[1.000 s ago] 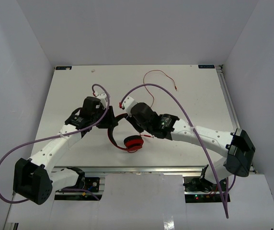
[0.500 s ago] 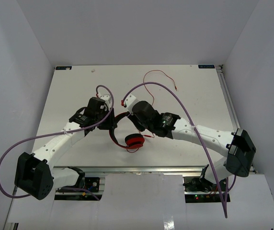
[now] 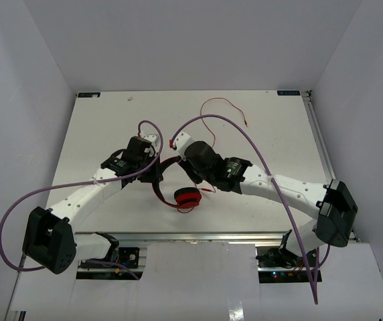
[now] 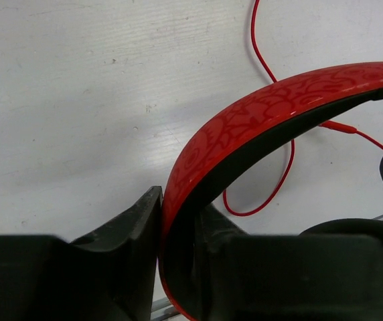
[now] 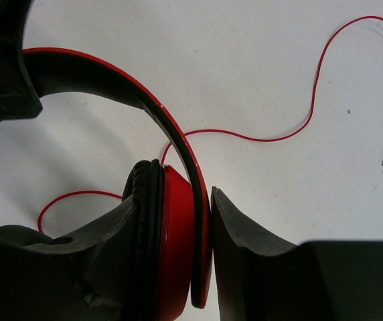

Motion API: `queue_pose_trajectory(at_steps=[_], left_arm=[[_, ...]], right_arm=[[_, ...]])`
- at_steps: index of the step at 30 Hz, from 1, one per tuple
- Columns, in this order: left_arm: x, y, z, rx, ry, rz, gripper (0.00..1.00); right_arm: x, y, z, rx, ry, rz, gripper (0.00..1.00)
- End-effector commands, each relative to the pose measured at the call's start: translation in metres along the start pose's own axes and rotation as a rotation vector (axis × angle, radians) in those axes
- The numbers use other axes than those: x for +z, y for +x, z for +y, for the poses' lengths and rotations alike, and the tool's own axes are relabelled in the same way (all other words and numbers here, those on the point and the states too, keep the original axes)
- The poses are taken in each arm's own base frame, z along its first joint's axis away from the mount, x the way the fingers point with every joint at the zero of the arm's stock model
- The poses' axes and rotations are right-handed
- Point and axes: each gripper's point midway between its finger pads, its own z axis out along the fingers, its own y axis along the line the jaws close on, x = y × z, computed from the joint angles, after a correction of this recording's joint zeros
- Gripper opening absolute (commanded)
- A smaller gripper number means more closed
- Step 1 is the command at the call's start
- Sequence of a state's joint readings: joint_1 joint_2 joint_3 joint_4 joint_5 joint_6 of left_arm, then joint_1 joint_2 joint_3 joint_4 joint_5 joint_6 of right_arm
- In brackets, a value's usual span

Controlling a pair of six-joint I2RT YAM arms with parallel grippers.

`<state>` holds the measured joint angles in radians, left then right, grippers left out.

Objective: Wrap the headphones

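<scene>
Near the middle of the table (image 3: pixel 111 120), the left arm (image 3: pixel 84 194) and right arm (image 3: pixel 292 190) reached in from the near edge and met over the headphones (image 3: pixel 178 195). The left gripper (image 4: pixel 181 207) was pressed together on the headband (image 4: pixel 258 114) partway along its arc. The right gripper (image 5: pixel 178 207) was clamped across one earcup (image 5: pixel 175 234) and the band end beside it. A second earcup (image 3: pixel 187 198) showed toward the near edge; whether it rested on the table could not be told.

None of the cable (image 3: pixel 211 107) was wound. It passed behind the headband just above the held earcup, ran away toward the far edge and looped there, right of centre. It ended at the plug (image 3: pixel 246 124), which lay well apart from both grippers on the side of the far right corner. The loose length lay beyond the headphones, stretched roughly toward the far edge, with the right gripper the nearer of the two.

With both grippers occupied, the wrap would likely call for one to let go and fetch the cable. The right had the shorter reach, and the left's hold on the band looked fit to steady the headphones.
</scene>
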<state>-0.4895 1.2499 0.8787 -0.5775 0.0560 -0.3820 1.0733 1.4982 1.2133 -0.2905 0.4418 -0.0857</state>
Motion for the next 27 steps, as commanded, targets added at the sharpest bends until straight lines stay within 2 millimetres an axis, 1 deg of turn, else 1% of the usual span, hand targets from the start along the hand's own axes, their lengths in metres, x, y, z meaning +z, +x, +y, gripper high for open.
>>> queue_pose_trajectory(at_steps=[1,3,6,8,9,10,11,12,15,17,20,22,23,24,26,27], left_arm=[[-0.005,-0.012,-0.002,-0.003,-0.013,-0.032,0.12],[-0.003,-0.008,-0.004,-0.006,-0.002,-0.014,0.01],[-0.001,-0.006,-0.006,-0.007,0.013,0.000,0.00],[-0.002,-0.007,-0.008,-0.007,0.019,-0.001,0.00],[-0.002,-0.008,-0.008,-0.006,0.019,-0.004,0.00],[-0.004,-0.010,-0.008,-0.006,0.017,-0.010,0.00],[-0.007,-0.014,-0.008,-0.006,0.015,-0.022,0.00],[-0.010,-0.017,-0.008,-0.006,0.007,-0.032,0.00],[-0.024,-0.030,-0.005,-0.008,-0.028,-0.069,0.00],[-0.038,-0.044,-0.006,-0.015,-0.046,-0.112,0.00],[-0.058,-0.056,-0.009,-0.022,-0.049,-0.144,0.00],[-0.069,-0.061,-0.010,-0.025,-0.051,-0.162,0.00],[-0.077,-0.067,-0.012,-0.026,-0.048,-0.183,0.00],[-0.081,-0.069,-0.012,-0.028,-0.051,-0.190,0.00],[-0.098,-0.073,-0.013,-0.030,-0.047,-0.219,0.00],[-0.105,-0.075,-0.014,-0.029,-0.043,-0.234,0.00]], right_arm=[[-0.013,-0.034,-0.009,0.067,0.010,-0.109,0.08],[-0.013,-0.034,-0.008,0.071,0.005,-0.108,0.08],[-0.013,-0.034,-0.008,0.073,0.003,-0.108,0.08],[-0.015,-0.037,-0.008,0.073,0.000,-0.116,0.13],[-0.017,-0.038,-0.008,0.072,-0.006,-0.121,0.21],[-0.019,-0.039,-0.008,0.072,-0.012,-0.128,0.31],[-0.022,-0.042,-0.008,0.071,-0.018,-0.138,0.44],[-0.027,-0.044,-0.009,0.073,-0.026,-0.150,0.52],[-0.044,-0.055,-0.012,0.079,-0.048,-0.193,0.68],[-0.061,-0.064,-0.017,0.087,-0.057,-0.232,0.73],[-0.088,-0.078,-0.027,0.103,-0.066,-0.306,0.77],[-0.107,-0.087,-0.028,0.107,-0.099,-0.357,0.79],[-0.121,-0.093,-0.028,0.110,-0.130,-0.393,0.79],[-0.124,-0.093,-0.027,0.110,-0.137,-0.398,0.79],[-0.146,-0.098,-0.026,0.112,-0.188,-0.457,0.80],[-0.151,-0.096,-0.024,0.110,-0.203,-0.467,0.81]])
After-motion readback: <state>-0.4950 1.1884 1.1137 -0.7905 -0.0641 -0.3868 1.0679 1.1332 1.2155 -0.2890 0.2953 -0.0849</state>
